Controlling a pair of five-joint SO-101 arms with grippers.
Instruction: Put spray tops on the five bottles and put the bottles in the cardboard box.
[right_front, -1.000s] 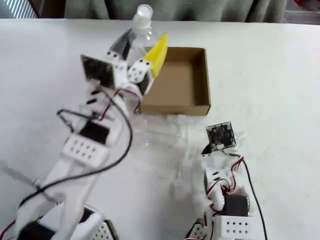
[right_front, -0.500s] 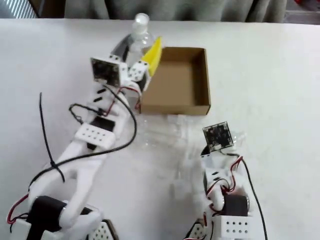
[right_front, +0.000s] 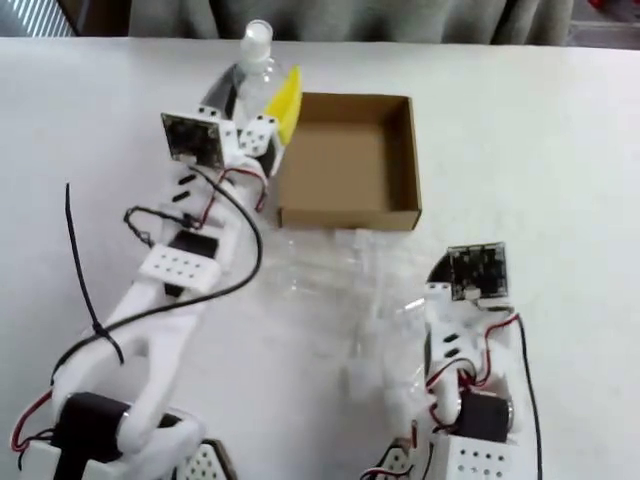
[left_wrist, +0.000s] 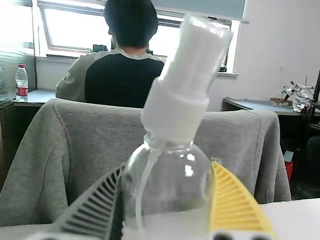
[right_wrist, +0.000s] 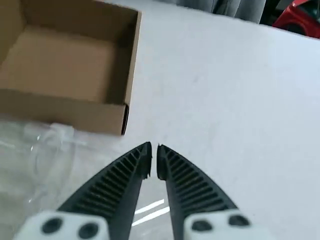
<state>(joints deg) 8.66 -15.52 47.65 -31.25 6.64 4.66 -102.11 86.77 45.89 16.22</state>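
Observation:
A clear bottle (left_wrist: 170, 195) with a white spray top (left_wrist: 185, 80) on it stands upright between the dark and yellow fingers of my left gripper (left_wrist: 167, 170), which is shut on it. From above, that bottle (right_front: 252, 62) is held just beyond the far left corner of the cardboard box (right_front: 345, 216), outside its walls. The box looks empty inside. My right gripper (right_wrist: 153, 156) is shut on nothing, low over the table off the box's (right_wrist: 60, 107) near right corner. Several clear bottles (right_front: 330, 275) lie on the table in front of the box, hard to tell apart.
Clear bottles or plastic (right_wrist: 35, 150) lie close beside the right gripper. The right arm's wrist (right_front: 475, 272) sits to the right of that pile. A grey-draped chair back (left_wrist: 75, 145) stands past the table's far edge. White table spreads wide to the right of the box.
My left arm has carried the bottle leftward and farther away, off the box's left wall. The right wrist has shifted to the right.

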